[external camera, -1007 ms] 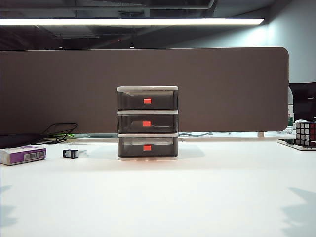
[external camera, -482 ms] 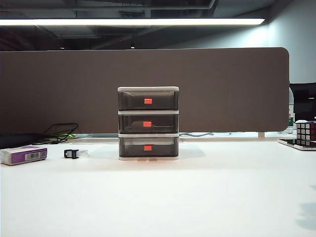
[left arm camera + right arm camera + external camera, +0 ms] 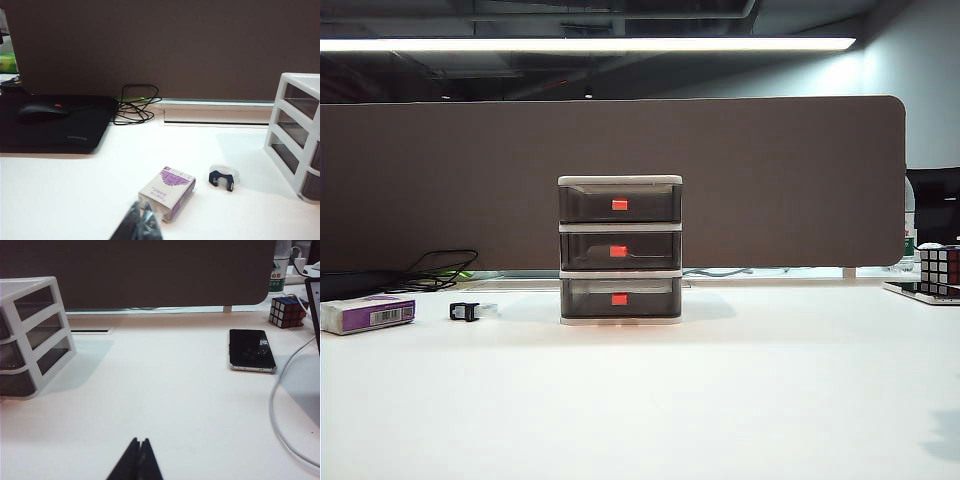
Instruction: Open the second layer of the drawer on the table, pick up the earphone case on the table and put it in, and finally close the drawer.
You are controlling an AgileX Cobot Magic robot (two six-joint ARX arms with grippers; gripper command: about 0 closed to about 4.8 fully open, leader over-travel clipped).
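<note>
Starting from our left gripper (image 3: pixel 142 225), pressed together low over the bench (image 3: pixel 650 400) near the white-and-purple box (image 3: pixel 167 192), and our right gripper (image 3: pixel 136 460), also pressed together, we have opened nothing yet. Next we reach the second layer (image 3: pixel 620 250) of the drawer (image 3: pixel 620 183). We can see the earphone case.

**Open table before the drawer, clutter at both sides**

The table (image 3: pixel 640 400) lay bare in front of the drawer (image 3: pixel 620 250). To its left stood a purple-and-white box (image 3: pixel 367 313) and the earphone case (image 3: pixel 464 311); to its right, well apart, a phone (image 3: pixel 251 350) and a cable (image 3: pixel 285 405).
</note>
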